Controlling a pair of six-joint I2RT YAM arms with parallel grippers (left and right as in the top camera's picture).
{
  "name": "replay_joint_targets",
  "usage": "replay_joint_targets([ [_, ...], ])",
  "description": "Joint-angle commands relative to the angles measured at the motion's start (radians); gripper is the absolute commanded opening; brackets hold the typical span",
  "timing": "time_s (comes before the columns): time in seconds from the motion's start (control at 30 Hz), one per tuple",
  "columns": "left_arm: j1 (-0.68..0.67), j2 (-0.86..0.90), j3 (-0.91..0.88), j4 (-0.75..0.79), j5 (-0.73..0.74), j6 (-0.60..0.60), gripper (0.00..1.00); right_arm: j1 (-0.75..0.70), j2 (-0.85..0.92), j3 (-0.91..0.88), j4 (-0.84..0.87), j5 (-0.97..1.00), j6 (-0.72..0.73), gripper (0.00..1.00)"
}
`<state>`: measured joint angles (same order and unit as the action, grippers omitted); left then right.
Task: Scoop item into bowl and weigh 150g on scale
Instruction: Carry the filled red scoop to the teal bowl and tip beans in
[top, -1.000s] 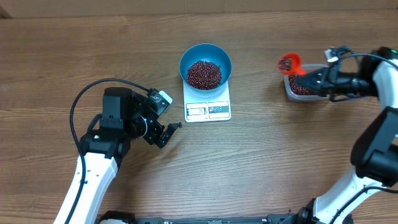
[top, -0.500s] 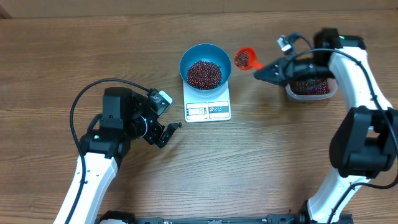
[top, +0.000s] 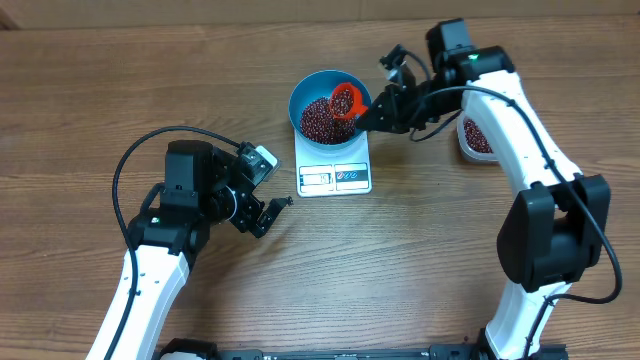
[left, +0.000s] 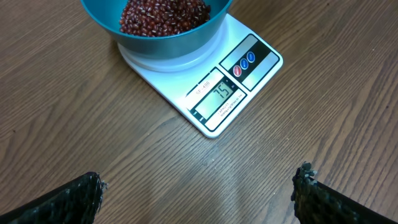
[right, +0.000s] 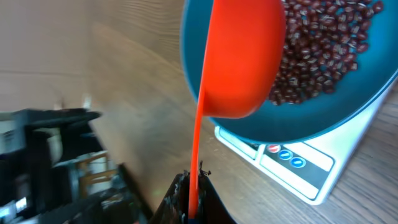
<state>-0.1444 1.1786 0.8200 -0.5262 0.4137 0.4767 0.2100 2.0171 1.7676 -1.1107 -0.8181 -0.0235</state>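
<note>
The right gripper (right: 191, 200) pinches the thin handle of an orange scoop (right: 242, 62) between its dark fingers. The scoop's cup hangs over the right part of the blue bowl (right: 348, 109), its open side up, so the beans inside it are in view. Dark red beans (right: 320, 46) lie heaped in the bowl, which sits on the white scale (right: 298, 171) on the wooden table (right: 124, 74)

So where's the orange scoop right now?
In the overhead view the scoop is over the right part of the bowl that sits on the scale, its handle held by the right gripper.
</note>
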Motion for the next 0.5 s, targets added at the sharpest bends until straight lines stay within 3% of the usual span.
replay_joint_targets([
  [0.0,-0.002,0.000,0.000,0.003,-0.003,-0.010,1.00,0.055,-0.037,0.046,0.013,0.199,0.063,0.04],
  [0.47,-0.002,0.000,0.000,0.003,-0.003,-0.010,1.00,0.316,-0.037,0.240,-0.055,0.938,0.076,0.04],
])
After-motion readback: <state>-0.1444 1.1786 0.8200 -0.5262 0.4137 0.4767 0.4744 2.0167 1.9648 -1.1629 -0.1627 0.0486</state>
